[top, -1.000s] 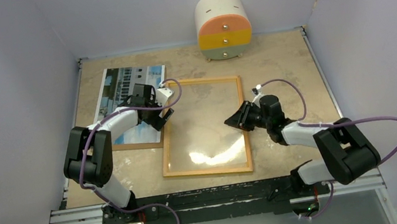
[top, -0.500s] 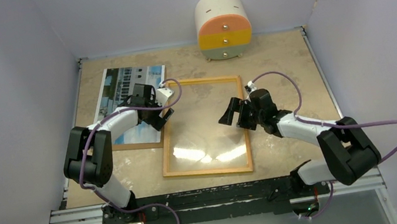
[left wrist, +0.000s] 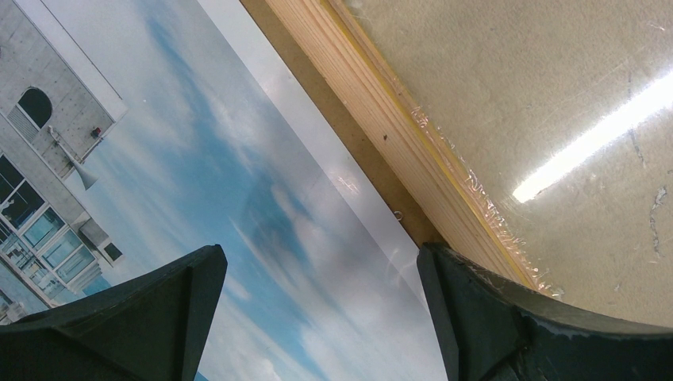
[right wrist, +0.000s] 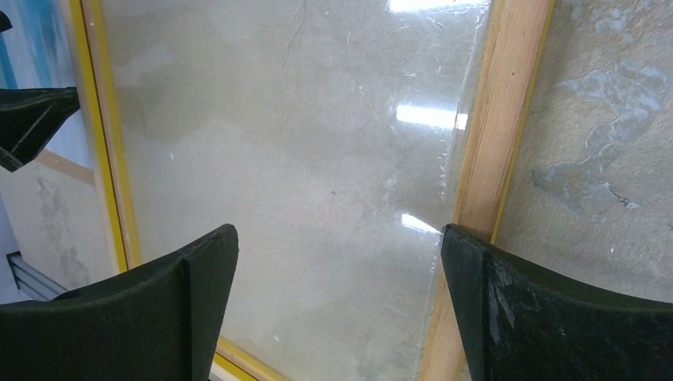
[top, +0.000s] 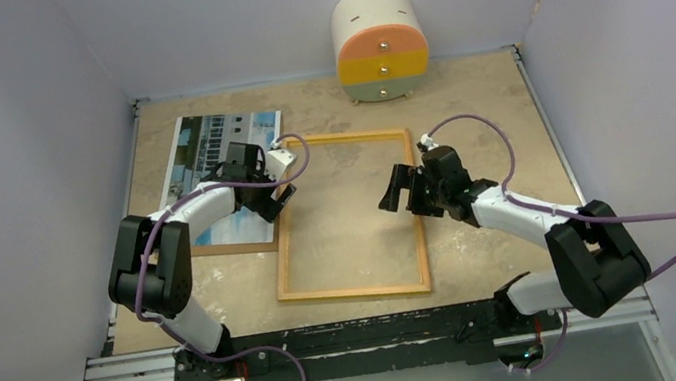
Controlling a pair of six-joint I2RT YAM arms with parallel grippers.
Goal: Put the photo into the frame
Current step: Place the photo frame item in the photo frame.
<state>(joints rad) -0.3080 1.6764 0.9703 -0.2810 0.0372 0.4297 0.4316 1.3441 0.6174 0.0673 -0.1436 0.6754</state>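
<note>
The photo (top: 209,164), a print of a white building under blue sky, lies face up at the left on a brown backing board (top: 234,249). The frame (top: 354,292) lies flat in the middle, wood back up, glass pane (right wrist: 301,159) inside it. My left gripper (top: 272,198) is open, low over the photo's (left wrist: 238,198) right edge, next to the frame's left rail (left wrist: 381,119). My right gripper (top: 404,196) is open above the frame's right rail (right wrist: 492,119). Nothing is between its fingers (right wrist: 159,317).
A round drawer cabinet (top: 380,43) with orange and yellow fronts stands at the back middle. Grey walls close in the table on three sides. A strip of the brown backing board (left wrist: 349,135) shows between photo and frame. My left arm's fingertip (right wrist: 32,119) shows beyond the frame's yellow left rail.
My right gripper has opened wide and moved a little away from me along the frame's right rail. The glare on the glass has gone. The left arm has not moved.
</note>
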